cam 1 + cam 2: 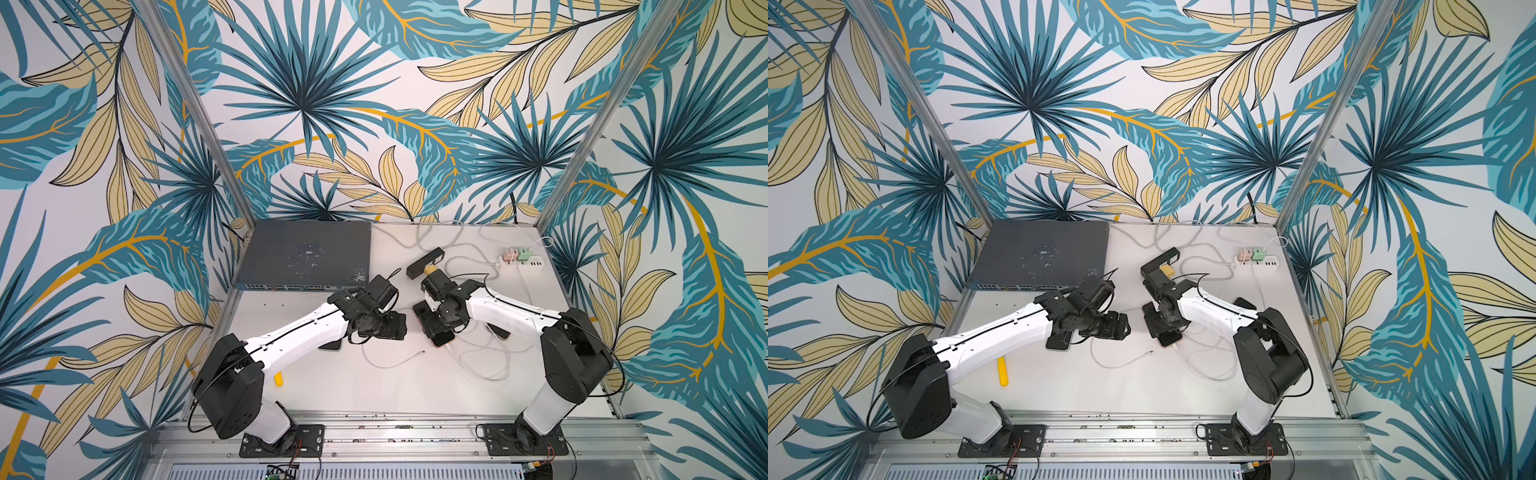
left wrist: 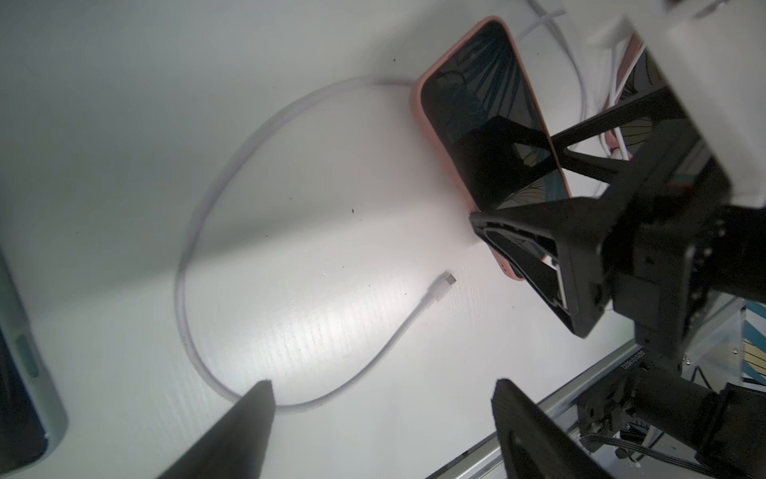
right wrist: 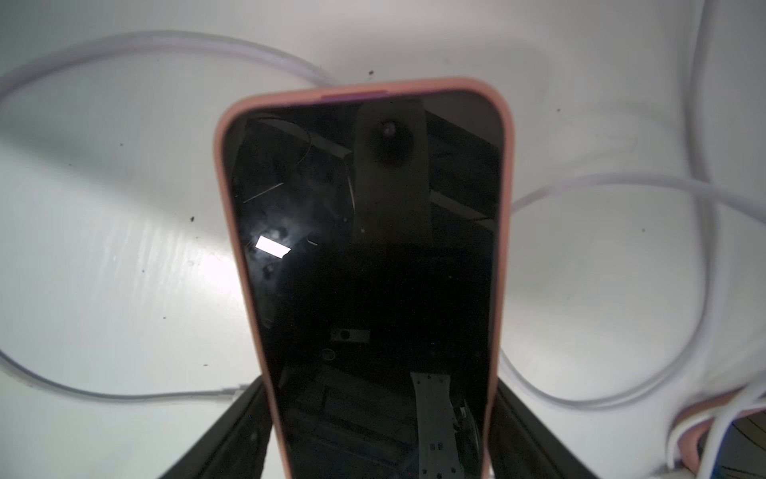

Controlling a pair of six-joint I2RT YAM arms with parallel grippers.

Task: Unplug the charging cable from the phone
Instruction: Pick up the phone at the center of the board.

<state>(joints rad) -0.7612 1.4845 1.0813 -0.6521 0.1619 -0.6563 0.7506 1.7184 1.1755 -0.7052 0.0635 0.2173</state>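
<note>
The phone (image 3: 373, 249), dark-screened in a pink case, is held tilted up from the white table (image 1: 374, 386). It also shows in the left wrist view as the phone (image 2: 485, 116), and its end peeks out under the right arm in both top views (image 1: 441, 341) (image 1: 1169, 341). My right gripper (image 3: 378, 383) (image 1: 436, 328) straddles it, one finger against each long side. The white charging cable (image 2: 207, 215) curls on the table, its plug (image 2: 445, 282) (image 1: 422, 353) still in the phone. My left gripper (image 2: 381, 387) (image 1: 399, 326) hovers open over another cable's loop, holding nothing.
A grey network switch (image 1: 303, 253) fills the back left. A power strip (image 1: 523, 259) with several white cables sits back right. A dark phone (image 1: 330, 345) lies under the left arm and another pink phone (image 3: 696, 431) is beside the right gripper. A yellow piece (image 1: 278, 379) lies near the front.
</note>
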